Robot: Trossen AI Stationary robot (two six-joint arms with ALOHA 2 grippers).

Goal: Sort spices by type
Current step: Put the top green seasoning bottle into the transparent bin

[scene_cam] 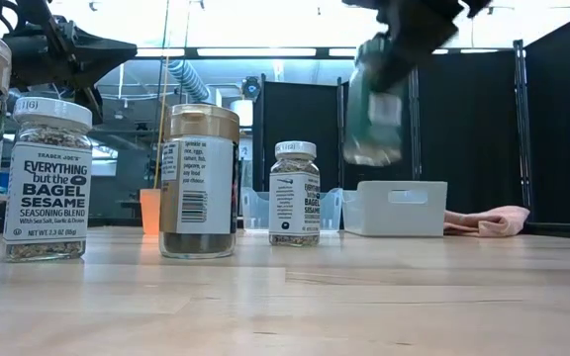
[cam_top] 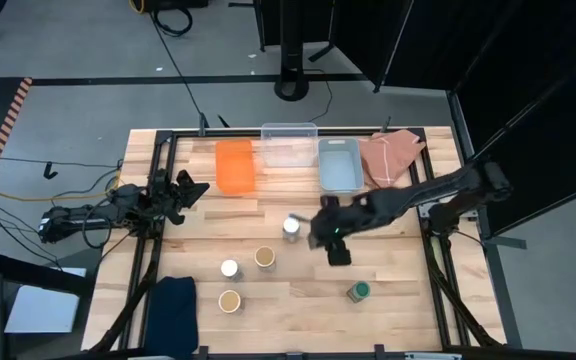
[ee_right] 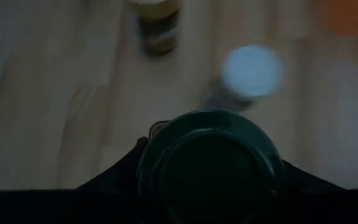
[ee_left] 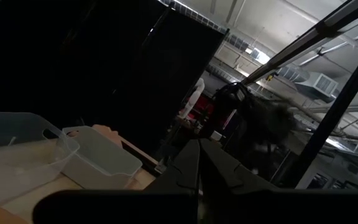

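A green-lidded jar (scene_cam: 374, 114) hangs above the table, clamped in the right gripper (cam_top: 334, 236); the right wrist view shows its dark green lid (ee_right: 210, 163) between the fingers. Below it stand a white-lidded jar (cam_top: 291, 226), a tan-lidded jar (cam_top: 265, 257), another white-lidded jar (cam_top: 229, 268), another tan-lidded jar (cam_top: 230, 301) and a second green-lidded jar (cam_top: 359, 291). The left gripper (cam_top: 186, 191) waits at the table's left edge, fingers shut, holding nothing.

Bright ceiling lights (scene_cam: 265, 49) glare behind sharply focused jars in the low view; the lifted jar (scene_cam: 374, 109) is motion-blurred. The right wrist view is dim and soft.
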